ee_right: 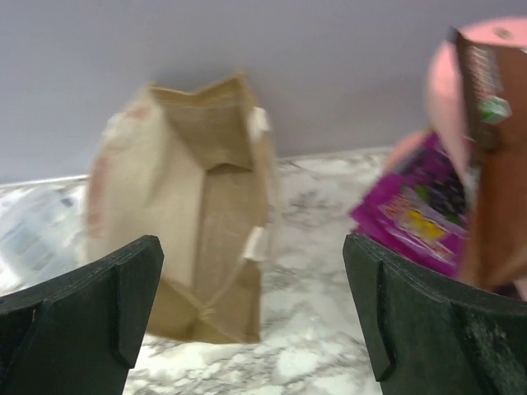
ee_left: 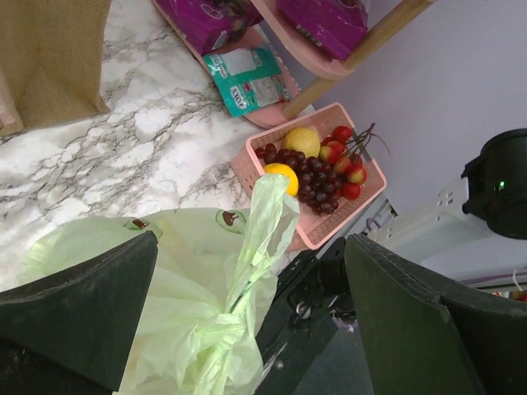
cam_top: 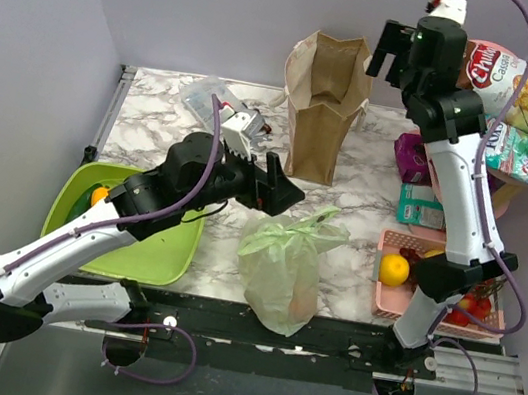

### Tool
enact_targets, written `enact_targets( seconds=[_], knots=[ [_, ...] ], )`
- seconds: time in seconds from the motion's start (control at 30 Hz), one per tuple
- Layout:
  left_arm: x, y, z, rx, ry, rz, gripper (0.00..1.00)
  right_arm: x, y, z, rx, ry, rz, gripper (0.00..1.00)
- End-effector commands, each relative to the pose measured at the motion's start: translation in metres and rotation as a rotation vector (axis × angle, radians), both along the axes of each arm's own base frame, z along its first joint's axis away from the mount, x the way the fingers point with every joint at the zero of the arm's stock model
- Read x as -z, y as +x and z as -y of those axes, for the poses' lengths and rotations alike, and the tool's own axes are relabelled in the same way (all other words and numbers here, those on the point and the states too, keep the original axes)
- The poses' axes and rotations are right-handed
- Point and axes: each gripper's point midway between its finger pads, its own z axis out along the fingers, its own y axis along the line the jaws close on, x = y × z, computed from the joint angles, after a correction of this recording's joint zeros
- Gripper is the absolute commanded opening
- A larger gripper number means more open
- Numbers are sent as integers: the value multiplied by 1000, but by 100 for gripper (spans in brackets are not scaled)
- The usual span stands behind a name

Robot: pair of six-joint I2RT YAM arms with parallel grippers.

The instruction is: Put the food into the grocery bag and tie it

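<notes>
bag, thin crinkly pale-green plastic, sits bulging at the near edge of the table, handles bunched up. we hold our left gripper spread, empty, just above it. farther back our right gripper hangs spread; only its wrist view looks into the stiff paper bag.

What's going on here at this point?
Neither arm is holding anything. The left pincer is open just above the translucent pale green plastic bag, which sits bulging with its handles bunched together on top. Whether they are knotted isn't clear. The right pincer, also open, hangs high beside the upright brown paper bag.
</notes>
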Motion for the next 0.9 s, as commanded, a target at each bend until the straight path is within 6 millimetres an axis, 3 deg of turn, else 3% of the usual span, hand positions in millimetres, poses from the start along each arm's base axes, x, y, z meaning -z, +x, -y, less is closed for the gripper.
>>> enact_targets(
  seconds=[0.0, 0.13, 0.5, 0.77, 0.87],
  knots=[
    [1, -1, -8, -12, 3, 24, 98, -4, -12, 46, 156, 53, -19, 100],
    [2, 0, -7, -9, 9, 24, 98, -11, -23, 83, 277, 50, 1, 100],
    [10, -1, -1, 9, 2, 3, 99, -13, -44, 118, 412, 25, -1, 100],
    [14, -4, -2, 16, 7, -1, 99, 15, -29, 151, 471, 43, -67, 100],
    [17, -5, -5, 11, 9, -4, 99, 19, -18, 152, 455, 72, -74, 100]
  ],
)
